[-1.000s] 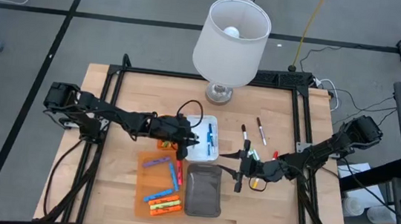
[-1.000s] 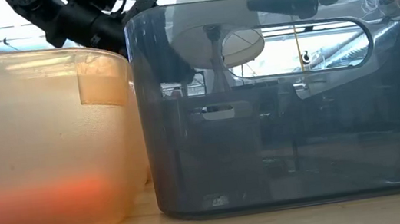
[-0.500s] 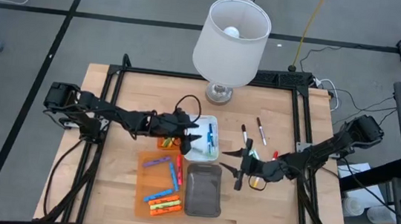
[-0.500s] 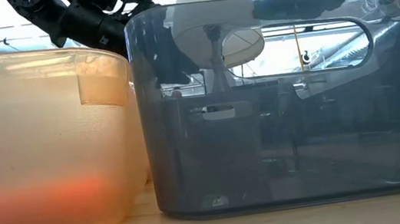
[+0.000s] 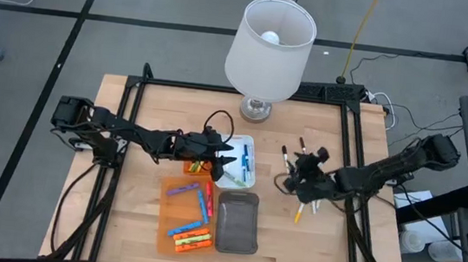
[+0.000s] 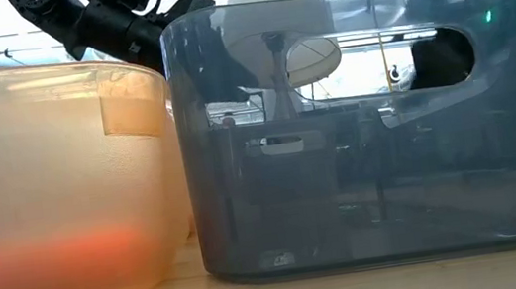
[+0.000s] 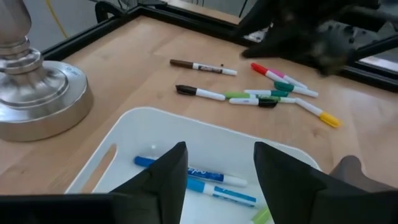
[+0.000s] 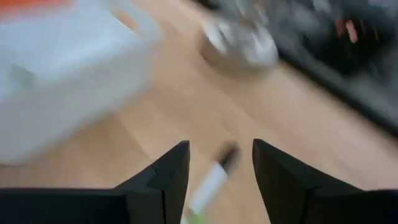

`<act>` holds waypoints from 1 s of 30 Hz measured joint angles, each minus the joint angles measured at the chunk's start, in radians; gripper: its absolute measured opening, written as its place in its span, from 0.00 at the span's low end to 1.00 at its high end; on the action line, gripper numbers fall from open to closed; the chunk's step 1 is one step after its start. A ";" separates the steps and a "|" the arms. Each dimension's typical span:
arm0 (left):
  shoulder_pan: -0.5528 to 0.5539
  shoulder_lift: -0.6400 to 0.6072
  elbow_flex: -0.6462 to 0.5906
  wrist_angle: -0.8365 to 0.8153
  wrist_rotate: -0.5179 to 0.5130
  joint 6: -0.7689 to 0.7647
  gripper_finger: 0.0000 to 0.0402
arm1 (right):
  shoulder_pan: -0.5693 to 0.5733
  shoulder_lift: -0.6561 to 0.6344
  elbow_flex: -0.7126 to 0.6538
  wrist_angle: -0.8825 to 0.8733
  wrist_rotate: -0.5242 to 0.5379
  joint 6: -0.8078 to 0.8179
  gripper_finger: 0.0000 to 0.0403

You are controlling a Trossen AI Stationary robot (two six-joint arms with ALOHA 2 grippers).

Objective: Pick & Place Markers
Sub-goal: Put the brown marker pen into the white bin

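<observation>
Several coloured markers [image 5: 191,231] lie in the orange tray [image 5: 167,207]. Two blue markers [image 7: 193,174] lie in the white tray [image 5: 235,183]. Loose markers [image 7: 255,96] lie on the bare wood right of that tray, with two more [image 5: 303,152] farther back. My left gripper [image 5: 222,159] hovers open over the white tray's left part [image 7: 217,152]. My right gripper [image 5: 299,176] is open above the loose markers. In the blurred right wrist view a black-capped white marker [image 8: 214,177] lies on the table between its fingers [image 8: 217,149].
A grey tray [image 5: 237,223] sits near the table's near edge, right of the orange tray; both fill the low view [image 6: 366,130]. A white-shaded lamp [image 5: 271,48] with a metal base [image 7: 31,93] stands at the far edge. Bare wood lies left of the trays.
My right gripper has swung away from the grey tray's right side toward the table's far and right, turning as it went, and now hangs over the loose markers. The right arm's move blurs its wrist view. The left arm has kept nearly still.
</observation>
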 joint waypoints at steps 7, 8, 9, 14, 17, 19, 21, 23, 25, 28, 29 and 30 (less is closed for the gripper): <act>-0.001 0.000 0.000 0.005 0.000 0.000 0.45 | -0.153 0.058 -0.025 -0.191 -0.156 0.254 0.41; -0.001 0.000 0.000 0.005 0.000 0.000 0.46 | -0.164 0.063 -0.042 -0.164 -0.156 0.253 0.41; -0.001 0.000 0.000 0.004 0.000 0.000 0.46 | -0.177 0.066 -0.062 -0.128 -0.156 0.250 0.41; -0.007 0.000 0.000 0.004 0.000 0.000 0.48 | -0.246 0.067 -0.171 0.074 -0.237 0.160 0.41; -0.008 0.000 0.000 0.004 0.001 0.000 0.49 | -0.285 0.067 -0.227 0.166 -0.285 0.137 0.41; -0.008 0.000 0.000 0.004 0.001 0.000 0.50 | -0.307 0.065 -0.257 0.212 -0.304 0.122 0.41; -0.007 0.000 0.000 0.004 0.001 0.000 0.51 | -0.326 0.064 -0.284 0.254 -0.322 0.122 0.41; -0.007 0.000 0.000 0.004 0.001 0.000 0.51 | -0.339 0.062 -0.304 0.282 -0.337 0.119 0.41; -0.008 0.000 0.000 0.005 0.001 0.000 0.50 | -0.344 0.060 -0.311 0.291 -0.340 0.096 0.41; -0.008 0.000 0.000 0.004 0.001 0.000 0.48 | -0.344 0.043 -0.299 0.289 -0.349 0.034 0.41; -0.008 0.000 0.000 0.004 0.001 0.000 0.48 | -0.344 0.030 -0.290 0.284 -0.354 0.008 0.41; -0.008 0.000 0.000 0.004 0.001 0.000 0.47 | -0.344 0.019 -0.282 0.277 -0.360 -0.021 0.41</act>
